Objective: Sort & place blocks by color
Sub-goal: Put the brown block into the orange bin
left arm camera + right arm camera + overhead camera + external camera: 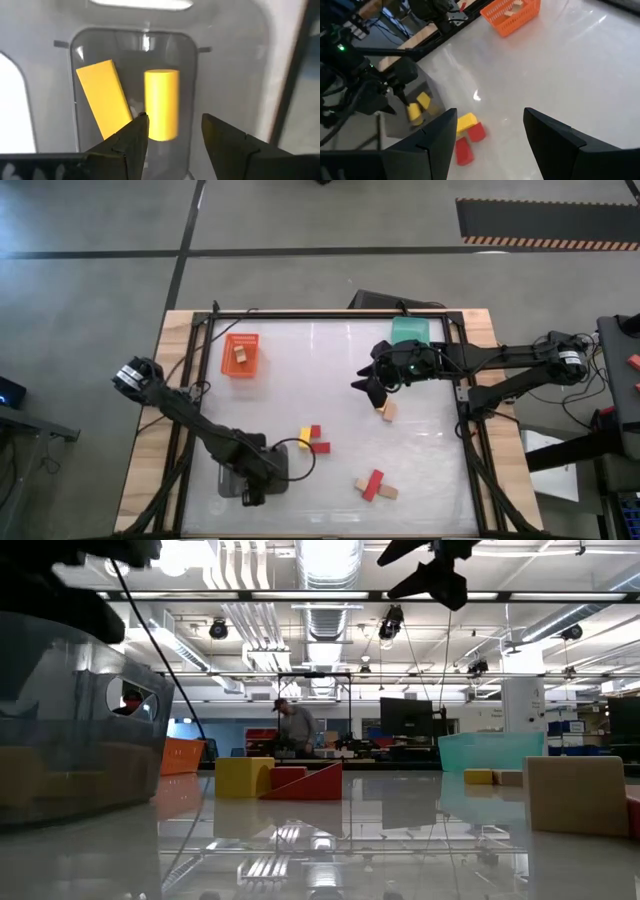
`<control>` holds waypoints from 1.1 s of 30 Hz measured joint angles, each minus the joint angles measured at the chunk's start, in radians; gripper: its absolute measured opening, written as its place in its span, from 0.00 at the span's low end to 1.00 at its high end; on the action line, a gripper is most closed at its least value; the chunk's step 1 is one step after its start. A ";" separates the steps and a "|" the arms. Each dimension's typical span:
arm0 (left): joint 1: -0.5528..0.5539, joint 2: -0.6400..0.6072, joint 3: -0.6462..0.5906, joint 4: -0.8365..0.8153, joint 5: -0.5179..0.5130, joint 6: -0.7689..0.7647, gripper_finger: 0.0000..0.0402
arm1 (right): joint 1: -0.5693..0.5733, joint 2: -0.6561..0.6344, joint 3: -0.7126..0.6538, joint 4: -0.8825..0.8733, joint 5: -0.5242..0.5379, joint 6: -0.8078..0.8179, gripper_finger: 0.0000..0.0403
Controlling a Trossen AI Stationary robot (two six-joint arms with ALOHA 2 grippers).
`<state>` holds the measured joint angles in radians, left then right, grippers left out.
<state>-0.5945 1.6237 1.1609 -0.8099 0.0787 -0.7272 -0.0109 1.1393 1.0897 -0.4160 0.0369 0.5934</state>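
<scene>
Left gripper [172, 131] over grey tray [225, 65] — open

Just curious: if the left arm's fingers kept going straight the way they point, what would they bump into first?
Probably the yellow cylinder block lying in the grey tray, straight ahead of the open left gripper; depth is hard to judge.

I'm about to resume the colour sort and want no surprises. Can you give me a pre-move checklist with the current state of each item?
1. Left gripper open above the clear grey tray: ok.
2. Two yellow blocks lying in the grey tray, none held: ok.
3. Right gripper open and empty over the white table: ok.
4. Tan wooden block near the right gripper, free to pick: ok.
5. Orange mesh tray holds a tan block: ok.
6. Contents of the green tray: cannot tell.
</scene>
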 joint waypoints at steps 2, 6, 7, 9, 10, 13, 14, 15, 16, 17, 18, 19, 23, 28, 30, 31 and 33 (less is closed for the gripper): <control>0.003 -0.035 0.006 -0.002 0.000 0.000 0.41 | 0.000 0.000 0.000 0.000 -0.019 0.049 0.54; 0.021 -0.119 0.013 -0.024 -0.001 -0.002 0.41 | 0.000 0.000 0.000 0.000 -0.046 0.166 0.54; 0.031 -0.143 0.013 -0.029 -0.002 -0.008 0.41 | 0.000 0.000 0.000 0.000 -0.053 0.197 0.54; 0.056 -0.189 0.013 -0.041 -0.015 -0.024 0.41 | 0.000 0.000 0.000 0.000 -0.071 0.248 0.54; 0.069 -0.211 0.012 -0.054 -0.031 -0.025 0.41 | 0.000 0.000 0.000 -0.001 -0.075 0.275 0.54; 0.121 -0.275 0.012 -0.054 -0.100 -0.012 0.41 | 0.000 0.000 0.000 -0.002 -0.096 0.345 0.54; 0.138 -0.296 0.012 -0.056 -0.127 0.001 0.41 | 0.000 0.000 0.000 -0.003 -0.097 0.367 0.54; 0.158 -0.318 0.012 -0.055 -0.152 0.013 0.41 | 0.000 0.000 0.000 -0.005 -0.097 0.388 0.54; 0.180 -0.340 0.012 -0.055 -0.175 0.029 0.41 | 0.000 0.000 0.000 -0.011 -0.097 0.408 0.54; 0.202 -0.359 0.012 -0.055 -0.196 0.045 0.41 | 0.000 0.000 0.000 -0.019 -0.098 0.425 0.54; 0.223 -0.378 0.012 -0.055 -0.212 0.059 0.41 | 0.000 0.000 0.000 -0.028 -0.097 0.441 0.54; 0.248 -0.398 0.012 -0.056 -0.224 0.078 0.41 | 0.000 0.000 0.000 -0.042 -0.097 0.455 0.54; 0.340 -0.475 0.012 -0.043 -0.257 0.138 0.41 | 0.000 0.001 0.000 -0.103 -0.098 0.523 0.54; 0.436 -0.544 0.009 0.038 -0.333 0.214 0.41 | 0.000 0.002 0.000 -0.224 -0.117 0.615 0.54; 0.469 -0.562 0.009 0.088 -0.349 0.262 0.41 | 0.000 0.008 0.000 -0.289 -0.126 0.656 0.54; 0.485 -0.569 0.009 0.111 -0.349 0.288 0.41 | 0.000 0.011 0.000 -0.329 -0.137 0.679 0.54; 0.514 -0.577 0.009 0.157 -0.351 0.326 0.41 | 0.000 0.027 0.000 -0.402 -0.154 0.722 0.54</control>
<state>-0.0807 1.0466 1.1702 -0.6533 -0.2718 -0.4015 -0.0105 1.1660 1.0901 -0.8178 -0.1172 1.3155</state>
